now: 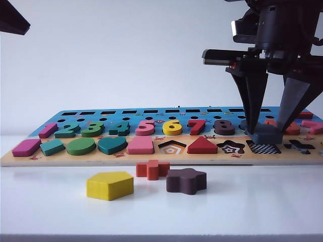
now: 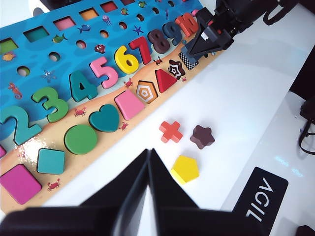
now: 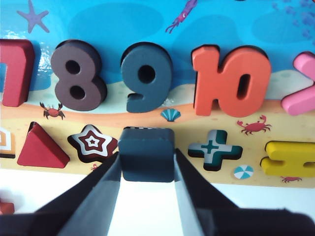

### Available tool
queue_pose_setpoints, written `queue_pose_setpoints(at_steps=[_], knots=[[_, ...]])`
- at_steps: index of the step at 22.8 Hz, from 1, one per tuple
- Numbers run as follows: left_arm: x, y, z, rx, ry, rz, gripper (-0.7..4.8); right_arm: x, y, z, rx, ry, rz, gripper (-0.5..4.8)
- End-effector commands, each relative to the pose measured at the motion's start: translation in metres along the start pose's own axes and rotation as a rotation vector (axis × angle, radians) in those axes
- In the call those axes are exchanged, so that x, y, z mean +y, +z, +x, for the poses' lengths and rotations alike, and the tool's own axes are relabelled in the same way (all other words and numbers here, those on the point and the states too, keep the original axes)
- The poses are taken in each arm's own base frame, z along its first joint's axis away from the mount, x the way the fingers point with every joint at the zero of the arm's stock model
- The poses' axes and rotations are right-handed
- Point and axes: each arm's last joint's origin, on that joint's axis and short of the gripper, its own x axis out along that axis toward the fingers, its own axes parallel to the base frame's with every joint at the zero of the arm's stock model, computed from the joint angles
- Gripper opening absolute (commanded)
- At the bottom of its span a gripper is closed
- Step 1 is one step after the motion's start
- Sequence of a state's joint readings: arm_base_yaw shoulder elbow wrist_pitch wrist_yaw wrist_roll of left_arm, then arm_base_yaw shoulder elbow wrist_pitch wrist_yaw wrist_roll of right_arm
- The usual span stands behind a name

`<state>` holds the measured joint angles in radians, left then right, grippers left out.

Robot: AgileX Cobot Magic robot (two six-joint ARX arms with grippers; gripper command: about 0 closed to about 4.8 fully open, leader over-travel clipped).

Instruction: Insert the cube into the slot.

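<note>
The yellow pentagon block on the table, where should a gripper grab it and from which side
From straight above, fingers closing on two opposite sides of the yellow pentagon block. It lies flat on the white table, standing apart from the orange cross and brown star block, so probably there is room. The left gripper, shut, hangs nearest; the right gripper holds the cube.
</note>
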<state>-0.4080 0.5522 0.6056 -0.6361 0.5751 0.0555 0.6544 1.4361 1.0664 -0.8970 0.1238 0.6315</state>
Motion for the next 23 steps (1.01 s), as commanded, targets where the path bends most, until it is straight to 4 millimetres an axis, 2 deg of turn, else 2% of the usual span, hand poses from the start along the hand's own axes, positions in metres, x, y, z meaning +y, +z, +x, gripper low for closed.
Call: queue_pose_setpoints(at_steps=[1,23], knots=[[-0.0007,0.0025,-0.0008,-0.019,-0.007,0.018,0.09,0.0017,0.0013,0.0026,0.0,0.002,0.005,-0.07],[-0.0007,0.0025,-0.0008,-0.019,-0.007,0.017,0.09,0.0034,0.0011,0.0076,0.026,0.004,0.022,-0.07]])
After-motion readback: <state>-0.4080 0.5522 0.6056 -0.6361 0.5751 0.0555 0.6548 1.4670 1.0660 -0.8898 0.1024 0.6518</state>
